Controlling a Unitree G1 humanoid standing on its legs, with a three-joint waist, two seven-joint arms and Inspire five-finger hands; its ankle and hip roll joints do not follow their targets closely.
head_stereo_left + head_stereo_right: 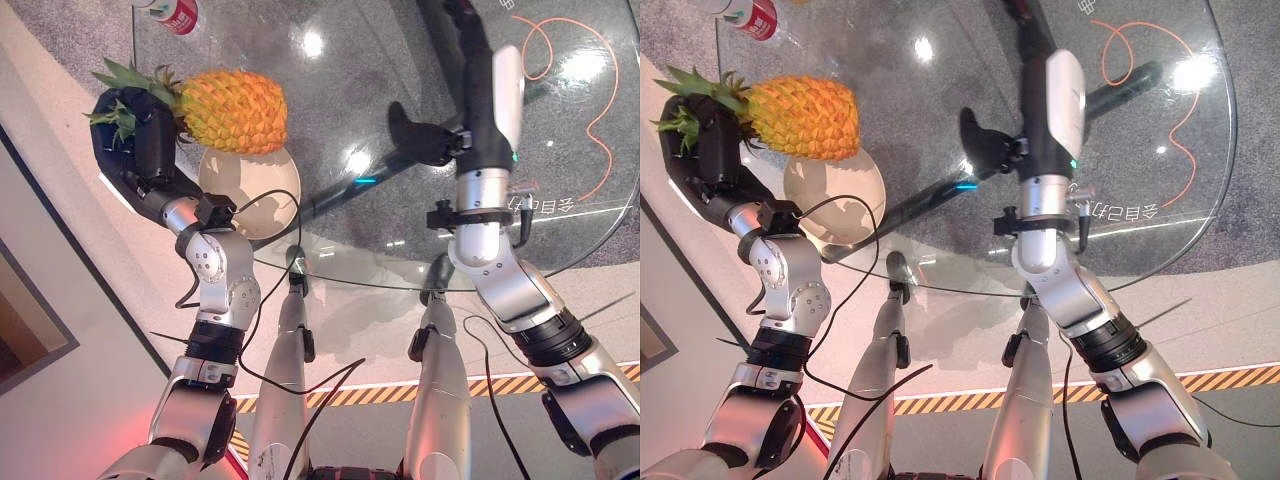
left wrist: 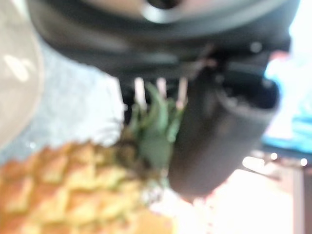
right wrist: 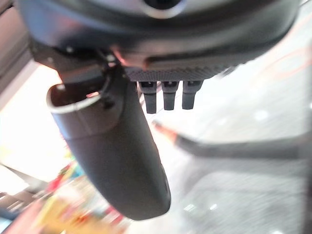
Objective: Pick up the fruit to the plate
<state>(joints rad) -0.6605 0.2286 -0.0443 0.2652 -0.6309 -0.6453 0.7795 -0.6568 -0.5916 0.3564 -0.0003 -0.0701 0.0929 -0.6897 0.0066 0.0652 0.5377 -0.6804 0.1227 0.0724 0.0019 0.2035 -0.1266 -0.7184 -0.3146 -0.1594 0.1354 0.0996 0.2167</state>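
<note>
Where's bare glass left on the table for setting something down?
Free: the broad glass table stretch between the pineapple and the right hand, and beyond that hand toward the far rim. Crowded: the left edge, where the left hand grips the pineapple's crown above the plate.

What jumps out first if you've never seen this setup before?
A bright orange pineapple is held sideways above the near-left part of a round glass table, overlapping the far edge of a pale plate. The robot's left hand is wrapped round its green leafy crown, while the right hand hovers open over the table's middle.
</note>
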